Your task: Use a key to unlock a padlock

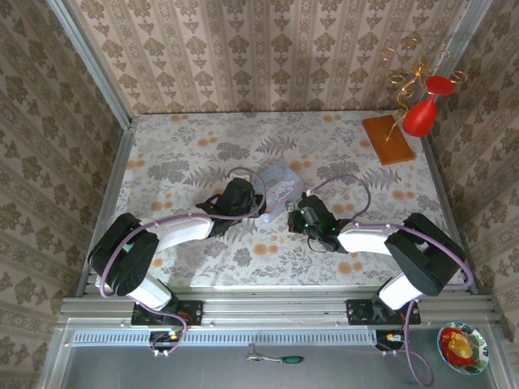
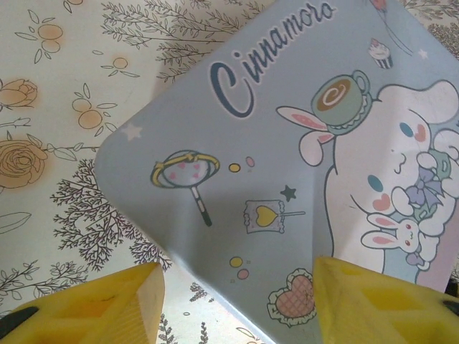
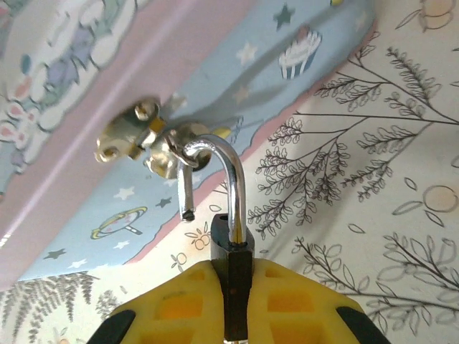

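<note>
**Slip the open lock off the tin, slowly**

The flowery table [image 1: 203, 154] has the pale blue tin [image 2: 287, 143] lying in the middle, between my two arms. My left gripper [image 2: 237, 278] is spread wide across a corner of the tin and is not squeezing it. My right gripper [image 3: 235, 272] is pinched tight on the body of the padlock [image 3: 231, 244], which hangs at the side of the tin. Its shackle [image 3: 224, 154] is hooked through the little gold hasp [image 3: 133, 136]. The short end [image 3: 188, 212] is out of the body and free (so I think the lock is open already).

To do this well, I think I should hold firm but not twist hard. The lock is tiny and could slip out of my grip. I would turn it gently so the free end slides back out through the hasp. If the tin starts to drag along, my left gripper could close on that corner to hold it down. Slow, small moves look best here.
</note>
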